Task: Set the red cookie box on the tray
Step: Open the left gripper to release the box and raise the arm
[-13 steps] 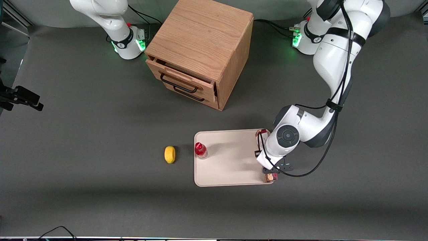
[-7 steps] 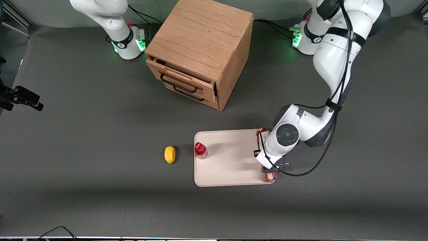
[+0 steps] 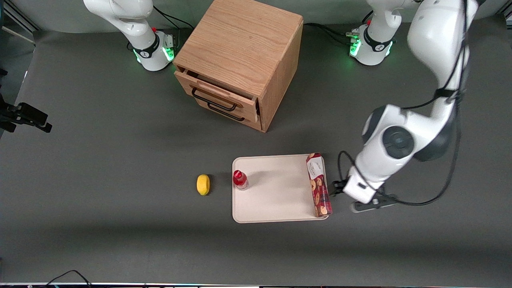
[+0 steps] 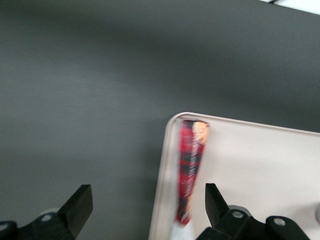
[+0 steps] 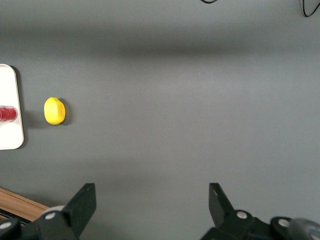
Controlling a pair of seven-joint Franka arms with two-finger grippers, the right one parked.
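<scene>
Grey table [image 3: 100, 160]; end effector [image 4: 145, 210] wide apart, empty, beside tray [image 3: 276, 208].

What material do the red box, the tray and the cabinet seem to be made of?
Red cookie box: printed cardboard, slightly glossy. Tray: probably matte cream plastic, smooth with rounded corners. Cabinet: wood, or wood veneer, with visible grain. The open gripper hangs beside the tray.

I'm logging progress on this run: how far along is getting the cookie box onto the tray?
Placing looks done: the red cookie box lies along the edge of the tray toward the working arm's end. Nothing is in hand: the hand is open, above the table beside the tray, apart from the box. What's left seems to be only moving the arm away.
</scene>
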